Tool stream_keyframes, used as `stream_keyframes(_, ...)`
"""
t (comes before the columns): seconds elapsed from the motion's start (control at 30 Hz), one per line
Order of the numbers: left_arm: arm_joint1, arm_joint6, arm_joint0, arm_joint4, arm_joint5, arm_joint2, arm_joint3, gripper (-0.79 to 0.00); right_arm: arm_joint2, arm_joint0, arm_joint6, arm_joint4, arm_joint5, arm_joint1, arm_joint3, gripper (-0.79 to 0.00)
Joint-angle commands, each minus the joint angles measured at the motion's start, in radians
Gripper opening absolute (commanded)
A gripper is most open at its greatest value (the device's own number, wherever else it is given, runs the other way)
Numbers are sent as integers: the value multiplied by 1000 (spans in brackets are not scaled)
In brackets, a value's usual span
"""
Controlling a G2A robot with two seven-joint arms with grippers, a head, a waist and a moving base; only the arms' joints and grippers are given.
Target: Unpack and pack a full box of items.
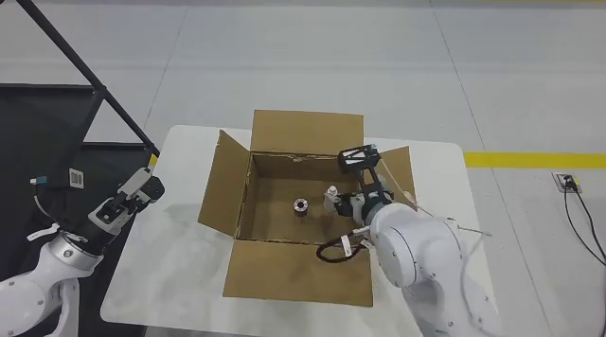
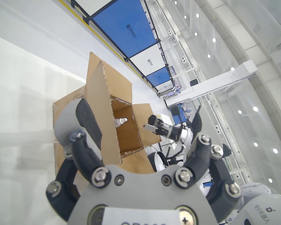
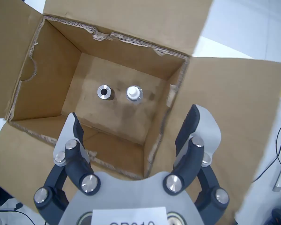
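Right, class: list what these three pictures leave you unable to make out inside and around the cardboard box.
- Top view: the right gripper and its arm cover the cardboard box's right inner wall.
- Right wrist view: the white bottle and metal cylinder are seen end-on; their sides are hidden by their own tops.
- Left wrist view: a raised flap hides most of the box floor.

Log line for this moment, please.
open brown cardboard box | inside: silver metal cylinder, white plastic bottle, upright, apart | right gripper: jaws open, empty, above box | left gripper: jaws open, empty, clear of box
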Motion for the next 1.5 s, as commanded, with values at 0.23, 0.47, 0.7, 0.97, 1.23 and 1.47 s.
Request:
stream_keyframes(0.23,0,0,0,0,0,0,0,0,467,-199,-46,123,-119,40,-143,0)
stream_keyframes(0.47,0,0,0,0,0,0,0,0,562,-145,13,147,-206,61,146,0)
stream_keyframes(0.7,0,0,0,0,0,0,0,0,521,-48,62,89,-236,75,389,0)
stream_keyframes(0.97,0,0,0,0,0,0,0,0,492,-18,43,111,-271,84,476,-517)
stream_keyframes(1.23,0,0,0,0,0,0,0,0,472,14,35,107,-264,92,528,-785)
stream_keyframes(1.47,0,0,0,0,0,0,0,0,528,-48,-7,241,-292,101,347,-785)
